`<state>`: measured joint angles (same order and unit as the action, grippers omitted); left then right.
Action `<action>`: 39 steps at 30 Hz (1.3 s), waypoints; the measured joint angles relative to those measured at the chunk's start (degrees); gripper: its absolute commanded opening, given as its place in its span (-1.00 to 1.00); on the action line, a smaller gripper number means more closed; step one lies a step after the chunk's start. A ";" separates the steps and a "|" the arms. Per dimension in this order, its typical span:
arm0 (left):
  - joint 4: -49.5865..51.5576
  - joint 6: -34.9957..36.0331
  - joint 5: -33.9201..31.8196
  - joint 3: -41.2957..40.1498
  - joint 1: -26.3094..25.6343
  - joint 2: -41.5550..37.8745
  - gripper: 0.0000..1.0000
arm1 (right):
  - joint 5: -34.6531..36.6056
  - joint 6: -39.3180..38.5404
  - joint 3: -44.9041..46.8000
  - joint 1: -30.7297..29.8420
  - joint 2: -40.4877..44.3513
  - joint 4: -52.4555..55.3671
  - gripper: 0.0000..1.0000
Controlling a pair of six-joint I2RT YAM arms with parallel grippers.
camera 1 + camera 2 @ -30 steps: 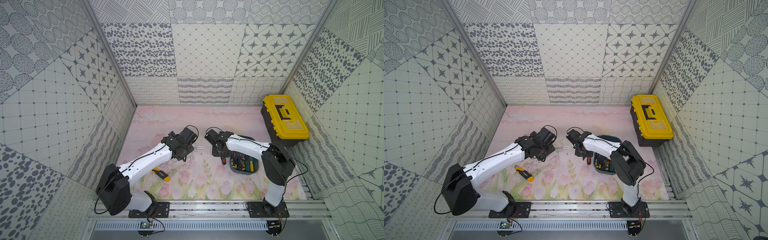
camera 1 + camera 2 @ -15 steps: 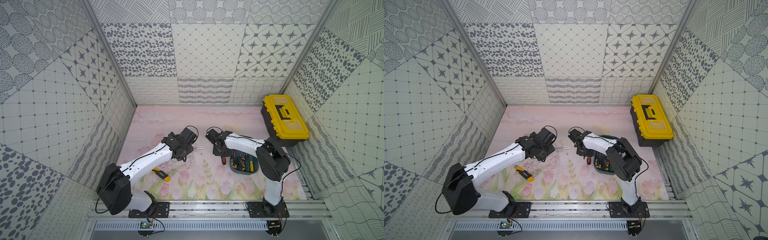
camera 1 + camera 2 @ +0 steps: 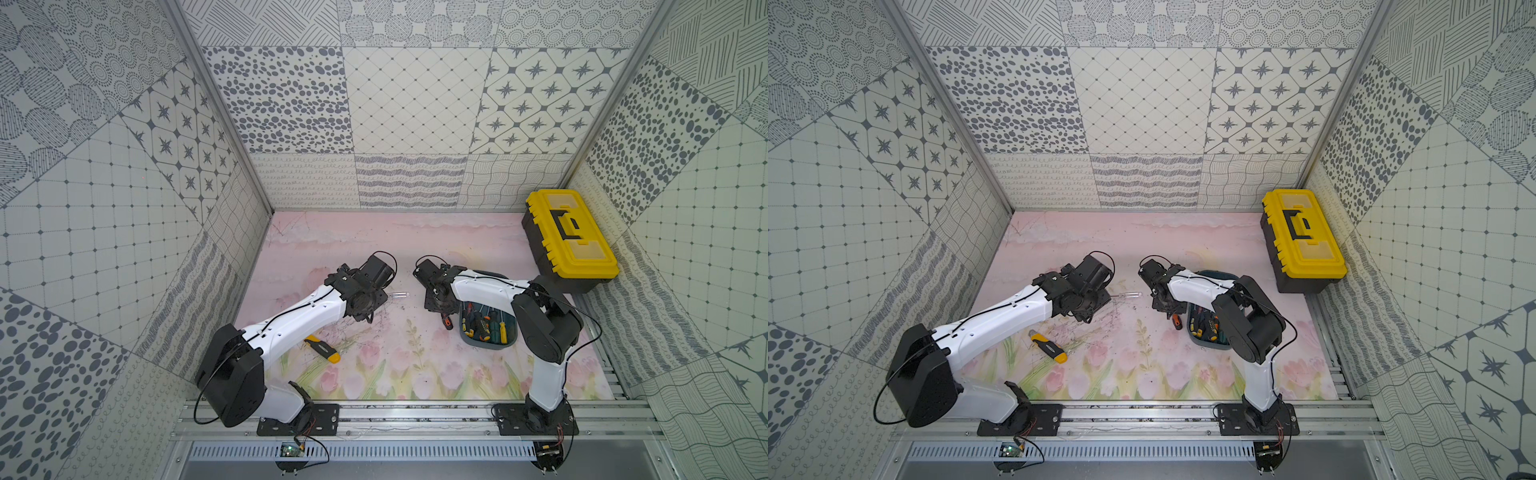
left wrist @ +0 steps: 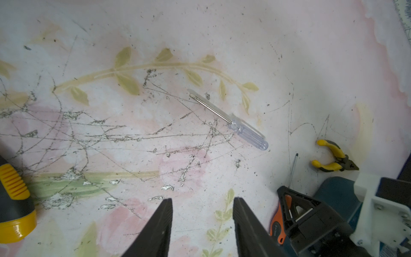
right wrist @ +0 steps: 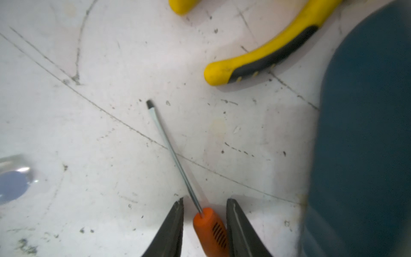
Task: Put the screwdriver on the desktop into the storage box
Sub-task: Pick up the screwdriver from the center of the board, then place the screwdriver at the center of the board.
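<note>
- The orange-handled screwdriver [image 5: 210, 231] is lying on the tabletop [image 3: 374, 249], just left of the storage box [image 5: 367, 133]. Its handle is sitting between the right jaws, which are standing spread and not yet pinching.
- The right arm [image 3: 482, 286] is reaching left, wrist bent down.
- The left arm [image 3: 299, 316] is stretching toward the middle, with the left jaws gaping near a clear-handled screwdriver [image 4: 246, 131].
- Yellow pliers [image 5: 266, 57] are showing only in the wrist views.
</note>
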<state>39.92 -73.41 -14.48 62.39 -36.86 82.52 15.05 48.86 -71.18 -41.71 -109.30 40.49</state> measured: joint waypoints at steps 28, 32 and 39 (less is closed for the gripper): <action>-0.35 -0.02 0.00 -1.20 0.52 -0.76 -0.04 | -5.40 -4.74 1.73 -0.07 4.90 -3.06 -1.00; -0.37 -0.02 0.02 -1.31 0.52 -0.76 -0.04 | -5.44 -4.76 1.62 -0.07 6.47 -3.10 -1.00; -0.46 -0.04 0.02 -1.33 0.52 -0.76 -0.04 | -5.57 -4.76 1.57 -0.07 6.58 -3.04 -1.00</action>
<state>39.46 -73.45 -14.46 61.06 -36.34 81.76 9.47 44.10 -69.60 -41.78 -102.72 37.45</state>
